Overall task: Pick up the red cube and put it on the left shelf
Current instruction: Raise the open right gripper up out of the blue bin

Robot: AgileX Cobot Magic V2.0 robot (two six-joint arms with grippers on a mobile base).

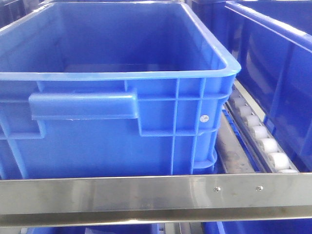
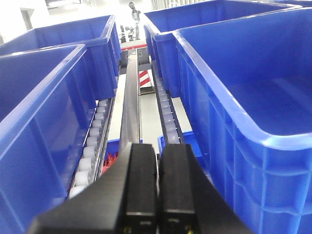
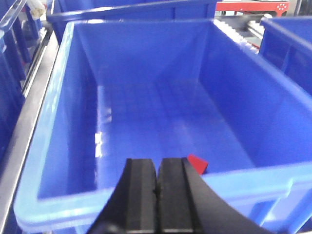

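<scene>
The red cube (image 3: 198,164) lies on the floor of a blue crate (image 3: 146,112), close to its near wall. My right gripper (image 3: 157,163) is shut and empty, above the crate's near rim, with the cube just beyond its right fingertip. My left gripper (image 2: 157,148) is shut and empty, hovering between two blue crates over the shelf's roller tracks (image 2: 92,146). The steel shelf shows in the front view as a brushed front rail (image 1: 146,192) with two small screws and white rollers (image 1: 263,136). Neither gripper shows in the front view.
A large blue crate (image 1: 112,107) fills the shelf level in the front view, with another (image 1: 278,58) to its right. Tall crate walls flank my left gripper (image 2: 39,126) (image 2: 243,112). Below the tracks, a lower blue bin holds small red things (image 2: 110,160).
</scene>
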